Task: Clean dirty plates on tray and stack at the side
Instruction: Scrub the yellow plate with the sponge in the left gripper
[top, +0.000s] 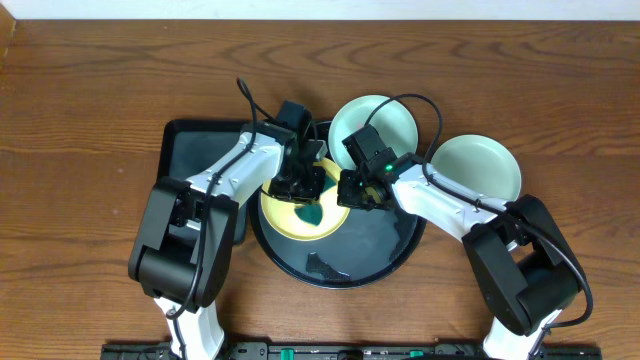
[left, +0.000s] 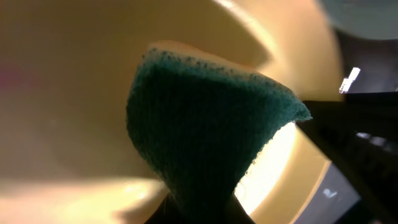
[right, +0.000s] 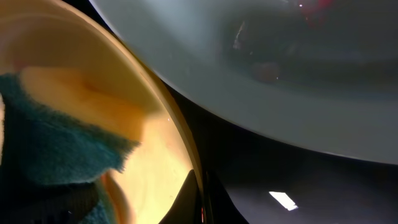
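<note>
A pale yellow plate (top: 285, 215) lies on the left part of the round black tray (top: 380, 255). My left gripper (top: 305, 190) is shut on a green sponge (top: 313, 213) and holds it against the plate's inside. In the left wrist view the sponge (left: 205, 137) fills the middle over the yellow plate (left: 62, 93). My right gripper (top: 352, 190) is shut on the yellow plate's right rim (right: 186, 155). One mint plate (top: 385, 118) sits at the tray's back edge and also shows in the right wrist view (right: 280, 81). A second mint plate (top: 480, 165) lies on the table, right of the tray.
A rectangular black tray (top: 195, 150) lies on the wooden table (top: 90, 120) left of the round tray, partly under my left arm. The round tray's glossy floor (right: 298, 186) shows beside the right fingers.
</note>
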